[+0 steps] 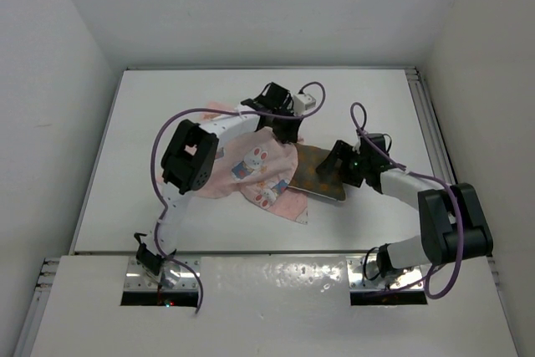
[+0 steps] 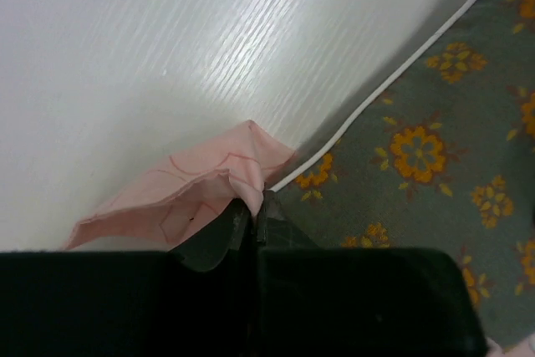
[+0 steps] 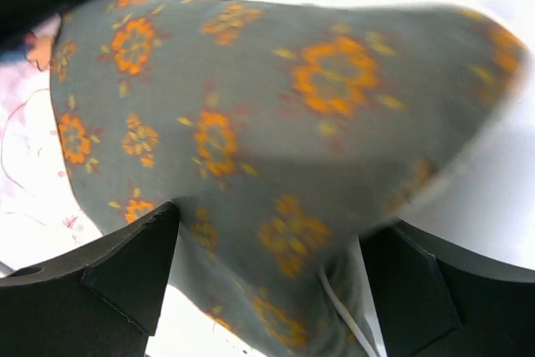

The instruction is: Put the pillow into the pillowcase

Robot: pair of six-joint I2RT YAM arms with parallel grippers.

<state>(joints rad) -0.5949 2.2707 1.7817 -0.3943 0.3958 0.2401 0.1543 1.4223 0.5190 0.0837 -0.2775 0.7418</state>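
Two grips are working opposite ends of one job here. Your left gripper is holding its jaws pressed together on a fold of the pillowcase, at the edge that faces the pillow. I am judging that you are pinching that layer so it can be lifted to open a mouth for the cushion. Your right gripper is standing with its fingers spread wide, straddling the pillow's free end, presumably to push it toward the case. Whether the pads are actually squeezing, I cannot tell.

The pillow is lying on the table just right of the pillowcase, and its left end is disappearing beneath the pink cloth. Whether that end is inside the case or merely under it, no view is settling.

Overhead, you are getting the layout, with both arms converging mid-table, but the left arm is hiding the pinch. The left wrist view is filling that in: only thin pink fabric is sitting in the jaws, and the pillow's pale piping is running just beside them, not caught. The right wrist view alone is showing the cushion bulging up between the fingers.
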